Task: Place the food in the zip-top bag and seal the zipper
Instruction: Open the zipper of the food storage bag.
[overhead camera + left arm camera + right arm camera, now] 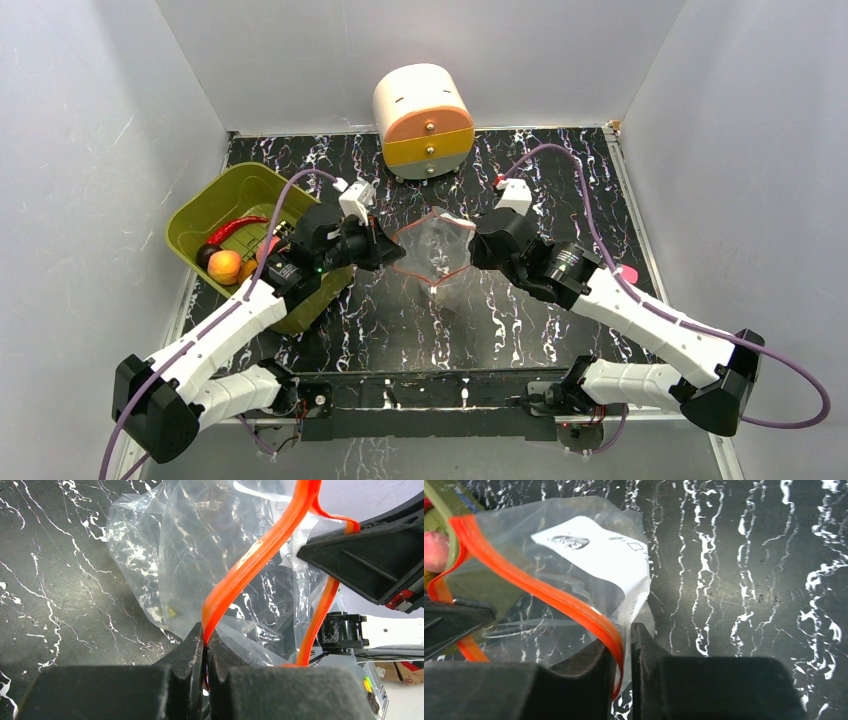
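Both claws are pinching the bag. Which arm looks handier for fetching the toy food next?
Probably the left. The left gripper sits beside the green basket holding the food; the right gripper, across the bag, could hold the zipper alone.

bare table before the bag; basket left, drawers behind

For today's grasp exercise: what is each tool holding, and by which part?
Both the left tool and right tool pinch the clear plastic bag by its red-orange zipper strip.
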Motion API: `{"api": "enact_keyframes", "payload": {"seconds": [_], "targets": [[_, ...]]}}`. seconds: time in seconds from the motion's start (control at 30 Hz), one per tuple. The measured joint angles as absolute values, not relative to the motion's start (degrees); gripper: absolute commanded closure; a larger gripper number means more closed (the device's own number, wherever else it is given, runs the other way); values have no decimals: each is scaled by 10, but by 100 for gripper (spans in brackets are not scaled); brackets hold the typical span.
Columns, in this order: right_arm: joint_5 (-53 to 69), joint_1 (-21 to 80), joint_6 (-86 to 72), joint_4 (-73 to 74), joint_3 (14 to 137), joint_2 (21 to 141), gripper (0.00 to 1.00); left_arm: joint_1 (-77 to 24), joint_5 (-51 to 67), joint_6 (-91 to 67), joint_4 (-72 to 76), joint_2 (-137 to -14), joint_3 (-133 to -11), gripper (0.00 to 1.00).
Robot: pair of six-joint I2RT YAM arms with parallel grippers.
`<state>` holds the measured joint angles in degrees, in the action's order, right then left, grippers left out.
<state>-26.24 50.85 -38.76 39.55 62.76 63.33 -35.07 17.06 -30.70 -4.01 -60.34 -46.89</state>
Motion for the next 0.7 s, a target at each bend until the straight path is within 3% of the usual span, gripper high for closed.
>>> {"api": "enact_keyframes", "payload": {"seconds": [0.07, 0.33, 0.5, 0.7], "targets": [[-282, 509, -390, 408, 632, 633, 99, -351, 171, -307, -40, -602, -469, 100], [-347, 512, -388, 448, 659, 627, 100, -355, 137, -297, -86, -594, -477, 98], [-298, 512, -367, 401, 628, 579, 100, -355, 136, -296, -103, -594, -493, 63], [-272, 510, -361, 365, 599, 563, 100, -354, 124, -289, -154, -594, -525, 45]]}}
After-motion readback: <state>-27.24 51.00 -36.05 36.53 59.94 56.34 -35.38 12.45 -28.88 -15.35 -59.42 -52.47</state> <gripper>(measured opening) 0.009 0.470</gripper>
